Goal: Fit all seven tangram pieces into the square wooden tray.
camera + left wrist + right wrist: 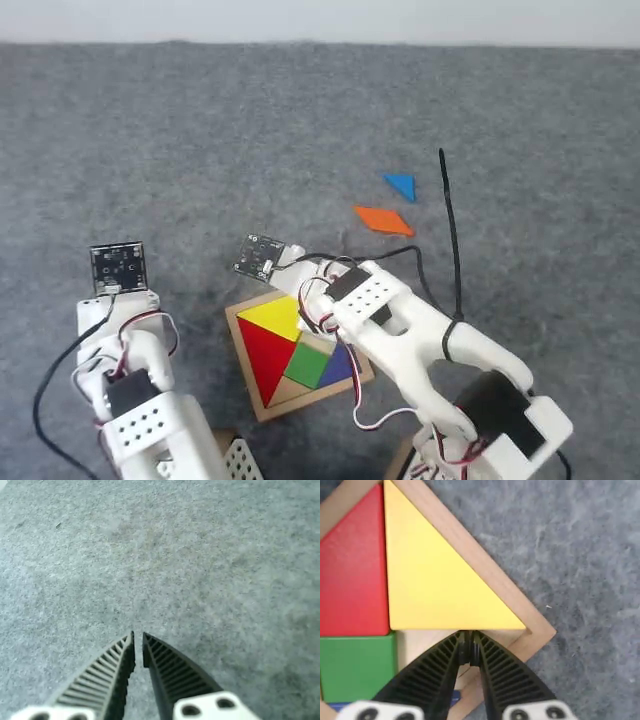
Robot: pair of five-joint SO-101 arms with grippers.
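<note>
Ridged right jaws tight together over wooden tray beside smooth yellow triangle; left jaws likewise, empty

The table cover is rough grey felt; the tray smooth pale wood; the yellow triangle matt and smooth.

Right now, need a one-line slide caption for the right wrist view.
Shut right gripper at a bare spot in the wooden tray, beside the seated yellow triangle, red triangle and green square.
</note>
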